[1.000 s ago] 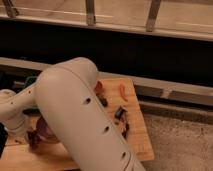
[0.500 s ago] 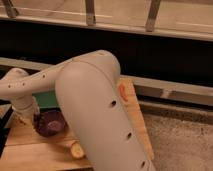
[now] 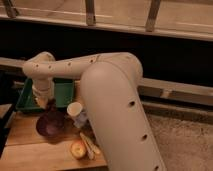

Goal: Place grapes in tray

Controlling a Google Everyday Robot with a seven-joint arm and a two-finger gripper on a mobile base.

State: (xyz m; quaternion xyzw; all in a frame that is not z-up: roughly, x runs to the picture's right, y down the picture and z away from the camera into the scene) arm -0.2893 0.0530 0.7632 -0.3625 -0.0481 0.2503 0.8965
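Grapes could not be made out for certain: a dark smudge just below the hand [image 3: 46, 103] might have been the bunch, but it merged with the shadow at the tray's front rim. The hand itself sat at the end of the white arm [image 3: 107, 95], low over the front left part of the green tray [image 3: 64, 90], and its fingers were clenched; whether they pinched anything could not be told, since the wrist covered them.

The arm filled the middle of the view and hid the back rim of the tray and most of the wooden counter [image 3: 30, 150] behind it. The tray's left, centre and right parts showed, its rim cut off by the arm.

Just in front of the tray stood a purple bowl [image 3: 50, 124], directly below the hand. Beside it to the right stood a white cup [image 3: 75, 111], upright, with something bluish at its base that was too blurred to name. Nearer the front edge lay a round yellow-orange fruit [image 3: 78, 148], touching a pale, elongated thing [image 3: 89, 145] partly hidden under the arm.
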